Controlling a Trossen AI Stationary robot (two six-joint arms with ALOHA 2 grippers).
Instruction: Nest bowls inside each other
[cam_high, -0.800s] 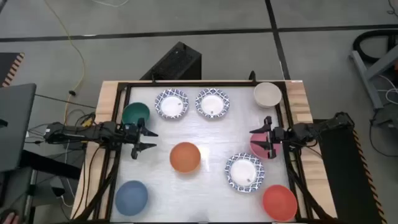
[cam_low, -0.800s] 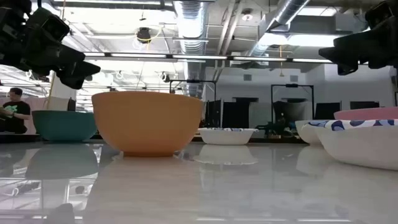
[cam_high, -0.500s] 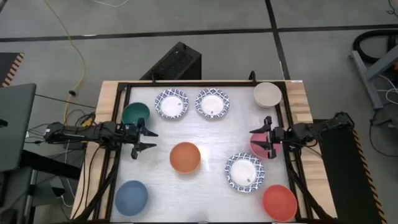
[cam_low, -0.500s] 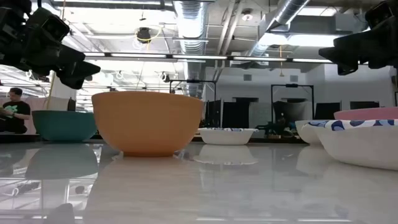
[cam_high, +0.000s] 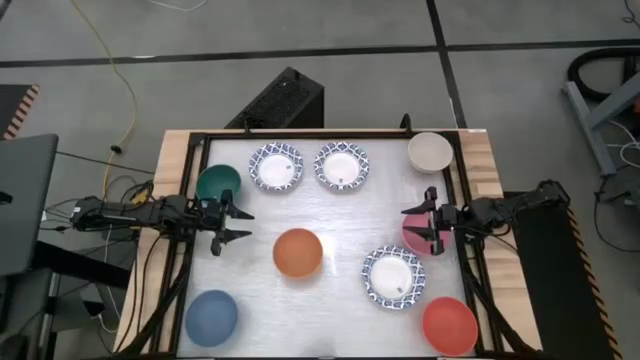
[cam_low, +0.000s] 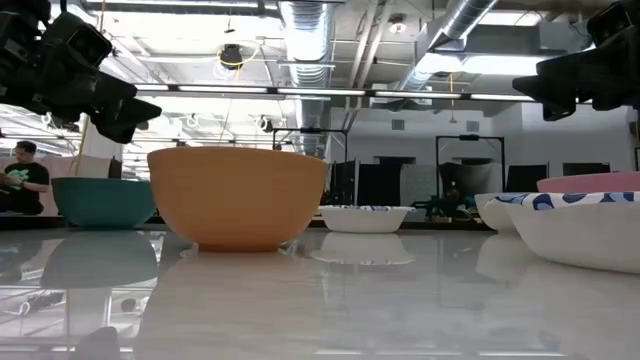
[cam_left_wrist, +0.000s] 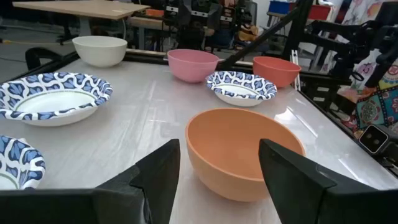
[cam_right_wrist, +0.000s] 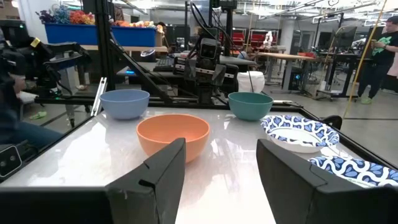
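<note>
Bowls are sitting scattered singly across the counter (cam_high: 330, 215), none nested, as the left gripper (cam_high: 236, 224) is hovering with fingers spread near the green bowl (cam_high: 218, 183), facing the orange bowl (cam_high: 297, 252), and the right gripper (cam_high: 418, 226) is hanging spread-fingered over the pink bowl (cam_high: 413, 238).

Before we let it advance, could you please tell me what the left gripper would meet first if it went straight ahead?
Probably the round orange bowl: the left gripper, open, points at it across the white table, though it may pass above the rim.
</note>
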